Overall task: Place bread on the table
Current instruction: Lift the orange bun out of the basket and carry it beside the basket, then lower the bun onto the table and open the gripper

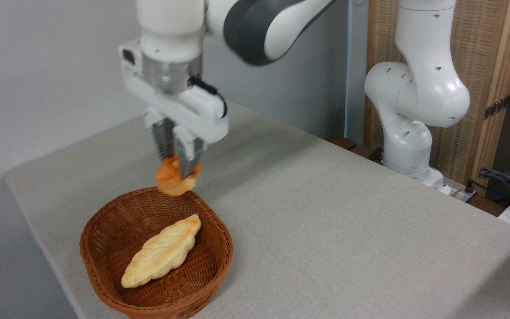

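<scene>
While the white arm hangs over the back of the scene, its claw (176,165) is clamped on the bread (176,178), with one ridged metal finger (163,141) on each side of it. One such bun shows: small, round and golden-orange, lumpy and knotted on top, paler underneath, slightly blurred. It hangs in the air just above the far rim of the basket (104,270), touching neither the basket nor the worktop (326,221). One basket stands near the front left corner, round and shallow, woven of brown wicker with a tight ribbed weave. One long loaf (163,250) lies inside it on a slant, pale cream with toasted patches and a braided, bumpy surface. One worktop carries it all, wide and rectangular, covered in a light grey-beige cloth-like material with a fine grain and a rounded corner.
</scene>
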Available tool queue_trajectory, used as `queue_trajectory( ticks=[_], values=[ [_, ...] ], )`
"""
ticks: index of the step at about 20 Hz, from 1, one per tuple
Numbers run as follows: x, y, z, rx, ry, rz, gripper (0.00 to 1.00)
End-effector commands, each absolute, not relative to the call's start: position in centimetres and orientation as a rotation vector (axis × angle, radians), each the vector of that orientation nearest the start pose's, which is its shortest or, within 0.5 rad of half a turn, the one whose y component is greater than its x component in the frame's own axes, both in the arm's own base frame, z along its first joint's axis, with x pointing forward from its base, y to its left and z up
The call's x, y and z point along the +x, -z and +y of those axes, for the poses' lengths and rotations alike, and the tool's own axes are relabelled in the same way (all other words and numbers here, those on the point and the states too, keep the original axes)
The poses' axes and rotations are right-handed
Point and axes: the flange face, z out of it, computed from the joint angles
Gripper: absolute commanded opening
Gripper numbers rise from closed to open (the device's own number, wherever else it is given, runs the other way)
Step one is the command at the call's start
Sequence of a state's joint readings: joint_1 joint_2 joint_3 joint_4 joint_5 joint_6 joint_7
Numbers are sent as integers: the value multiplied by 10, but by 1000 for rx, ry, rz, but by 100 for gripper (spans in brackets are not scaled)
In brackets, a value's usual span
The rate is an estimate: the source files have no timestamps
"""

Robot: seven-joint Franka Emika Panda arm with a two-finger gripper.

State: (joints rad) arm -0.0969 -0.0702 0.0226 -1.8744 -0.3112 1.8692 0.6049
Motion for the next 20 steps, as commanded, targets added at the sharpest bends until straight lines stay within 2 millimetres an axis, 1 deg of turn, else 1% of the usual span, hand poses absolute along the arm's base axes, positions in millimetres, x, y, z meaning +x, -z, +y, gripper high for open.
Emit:
queue_trajectory(
  ticks=[1,2,3,4,6,7,8,9,10,12,13,15,16,20],
  values=[
    [505,-566,-55,-3089,80,1287,43],
    [498,-563,-58,-3067,56,1312,43],
    [490,-559,-70,-3037,34,1355,43],
    [484,-553,-79,-2997,-3,1386,44],
    [475,-534,-98,-2936,-72,1441,51],
    [472,-525,-109,-2920,-86,1467,52],
    [469,-515,-118,-2902,-95,1491,60],
    [468,-510,-124,-2875,-87,1510,75],
    [467,-504,-133,-2847,-78,1534,81],
    [465,-491,-142,-2808,-82,1559,92],
    [463,-486,-147,-2792,-85,1572,95],
    [461,-479,-151,-2767,-90,1586,98],
    [459,-476,-158,-2747,-93,1607,100],
    [460,-474,-160,-2734,-96,1611,100]
  ],
)
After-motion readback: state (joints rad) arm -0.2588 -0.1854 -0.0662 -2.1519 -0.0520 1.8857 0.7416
